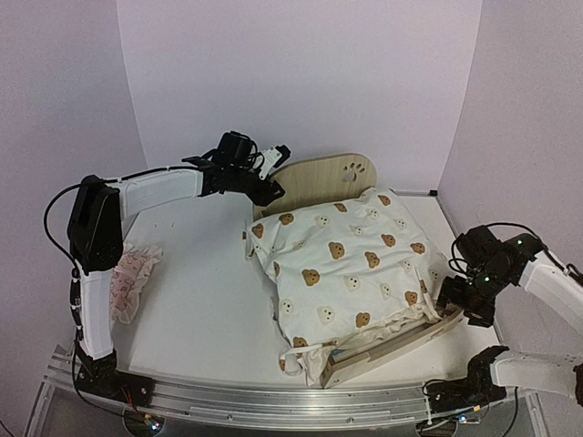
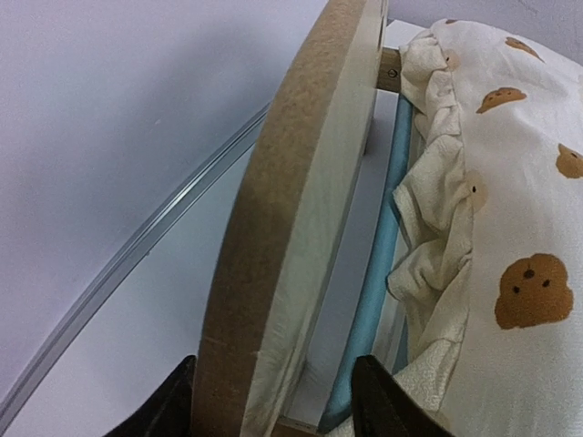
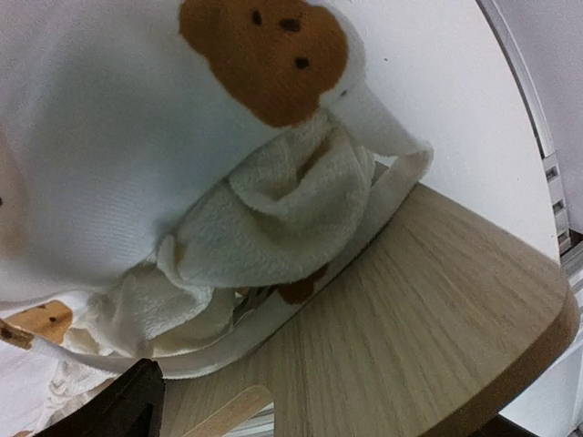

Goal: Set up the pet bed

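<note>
The left gripper (image 1: 266,188) is seen astride the left edge of the headboard (image 2: 282,228), one finger on each face. A gap is left on the inner side, so the jaws are judged open and not yet pinching. The right gripper (image 1: 458,308) is held with its jaws spread wide over the right end of the footboard (image 3: 410,319), and nothing is clasped there either.

The pet bed (image 1: 383,353) is found right of centre on the table (image 1: 200,300) in the top view, and is largely covered by the bear-print quilt (image 1: 342,255). The frame is judged to be light, stiff plywood with smooth, possibly slippery faces. The bedding on it is soft and likely to shift. A hold is best taken on the bare board edges, not on cloth.

The long axis is laid from upper centre to lower right of centre. The headboard is pointed toward the back wall and the footboard toward the arm bases. A ruffled pillow (image 1: 132,278) is left well apart at the left.
</note>
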Motion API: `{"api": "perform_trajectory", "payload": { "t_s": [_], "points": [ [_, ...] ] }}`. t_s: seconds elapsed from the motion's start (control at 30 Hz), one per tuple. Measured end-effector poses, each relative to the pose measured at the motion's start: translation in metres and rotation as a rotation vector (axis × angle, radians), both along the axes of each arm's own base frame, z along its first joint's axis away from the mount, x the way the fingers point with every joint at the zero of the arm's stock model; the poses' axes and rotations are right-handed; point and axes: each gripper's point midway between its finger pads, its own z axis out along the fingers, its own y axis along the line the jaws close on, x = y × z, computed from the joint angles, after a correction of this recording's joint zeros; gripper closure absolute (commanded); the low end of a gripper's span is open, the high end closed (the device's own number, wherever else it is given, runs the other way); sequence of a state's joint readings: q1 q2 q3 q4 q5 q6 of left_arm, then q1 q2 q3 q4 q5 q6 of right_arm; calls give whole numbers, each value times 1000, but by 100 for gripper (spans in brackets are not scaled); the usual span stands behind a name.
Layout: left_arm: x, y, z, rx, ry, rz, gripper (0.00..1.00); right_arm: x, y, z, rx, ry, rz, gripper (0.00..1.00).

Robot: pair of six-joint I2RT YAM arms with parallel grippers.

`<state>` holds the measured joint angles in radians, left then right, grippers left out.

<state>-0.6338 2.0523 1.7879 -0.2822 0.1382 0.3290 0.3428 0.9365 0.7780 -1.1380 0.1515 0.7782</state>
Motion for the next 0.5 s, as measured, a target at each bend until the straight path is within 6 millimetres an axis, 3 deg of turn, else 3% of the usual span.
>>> {"api": "perform_trajectory", "payload": {
  "t_s": [0.17,0.37,0.5],
  "points": [
    [10,6,0,1,-30,19,79,7,-9,-2,-82,14,30,42],
    [8,10,0,-7,-40,34,84,29,-22,7,-205,32,64,40],
    [-10,31,-1,-17,-18,94,85,57,-22,9,-250,25,83,40]
  ]
}}
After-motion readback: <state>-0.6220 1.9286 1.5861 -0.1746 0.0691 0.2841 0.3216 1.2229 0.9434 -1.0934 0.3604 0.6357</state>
